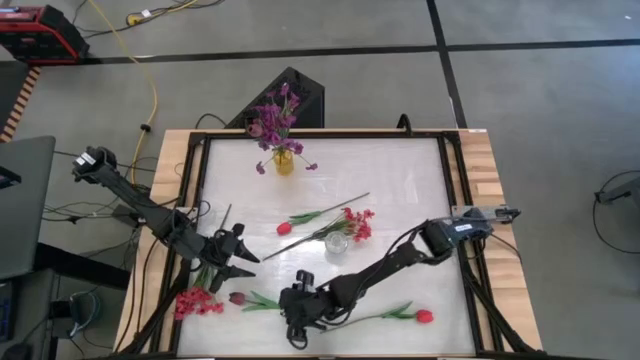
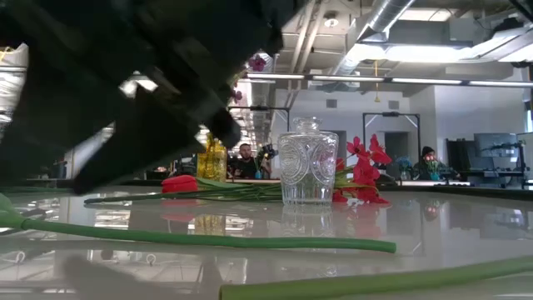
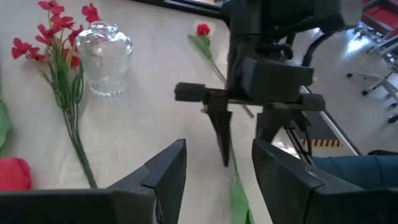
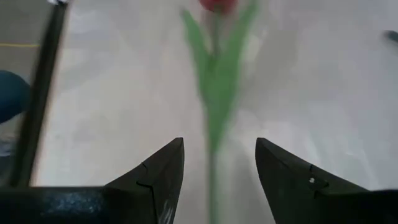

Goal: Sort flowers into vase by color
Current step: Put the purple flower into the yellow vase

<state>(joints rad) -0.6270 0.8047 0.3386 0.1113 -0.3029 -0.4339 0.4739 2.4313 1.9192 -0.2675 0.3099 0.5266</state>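
Observation:
My right gripper hangs open near the table's front edge. Its fingers stand on either side of the green stem of a dark maroon tulip lying flat; whether they touch it does not show. My left gripper is open with nothing between its fingers, just left of that tulip and facing my right gripper. Purple sprays stand in a yellow vase. A red cluster lies beside a clear glass vase.
Lying flat on the table are a red tulip left of the glass vase, another red tulip at the front right, and a red cluster at the front left. A person's leg shows beyond the near edge.

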